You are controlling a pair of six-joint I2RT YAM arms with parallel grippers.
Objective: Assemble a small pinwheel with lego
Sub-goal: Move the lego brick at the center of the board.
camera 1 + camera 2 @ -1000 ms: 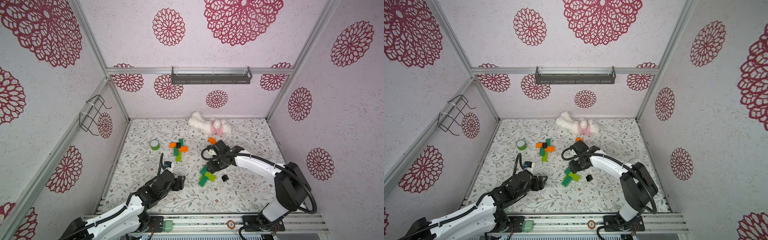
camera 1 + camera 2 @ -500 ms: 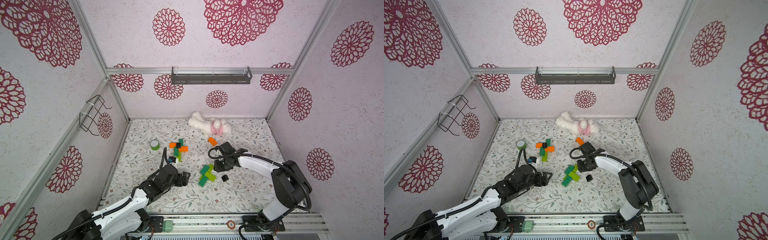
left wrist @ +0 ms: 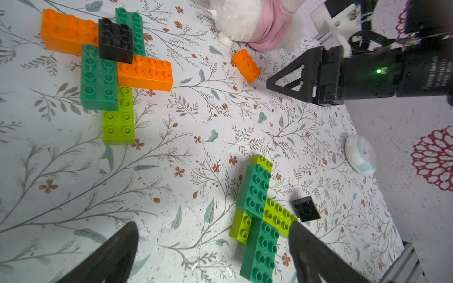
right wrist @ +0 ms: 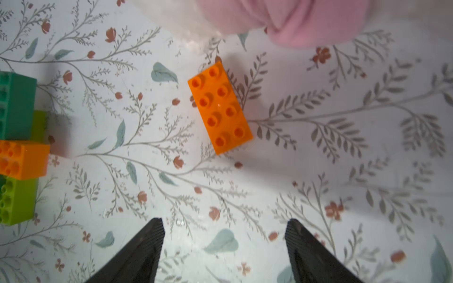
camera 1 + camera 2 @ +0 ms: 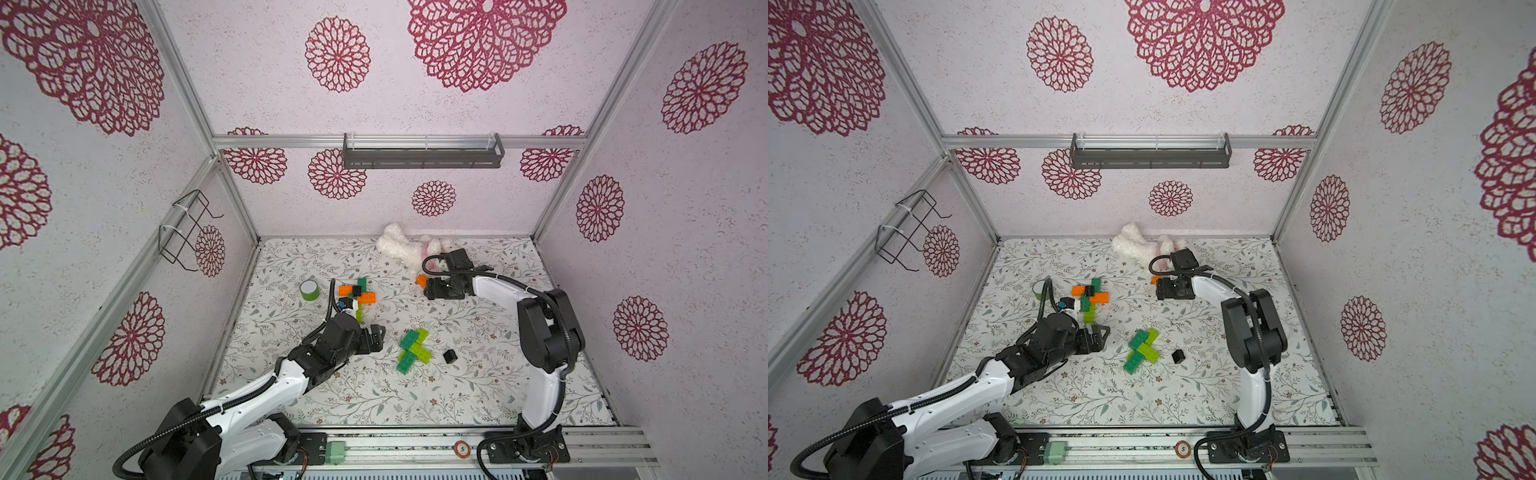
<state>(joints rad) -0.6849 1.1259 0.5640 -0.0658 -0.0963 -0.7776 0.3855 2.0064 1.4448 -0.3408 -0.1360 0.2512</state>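
The right gripper [image 4: 224,235], jaws wide and empty, faces a loose orange brick [image 4: 220,107] near the far edge of the table [image 5: 478,395], while the left gripper [image 3: 210,245], even wider and also empty, hangs by the green brick cross [image 3: 259,215] mid-table, a black brick [image 3: 306,209] just beside it.

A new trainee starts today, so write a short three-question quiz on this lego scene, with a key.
1. True or false: the right gripper grips the loose orange brick.
2. Which colour is the square brick atop the centre of the orange-and-green pinwheel? A) black B) red C) blue
3. Name the two colours of the brick cross beside the loose black piece.

Key: 1 false, its jaws stand open, short of the brick; 2 A; 3 dark green and lime green.
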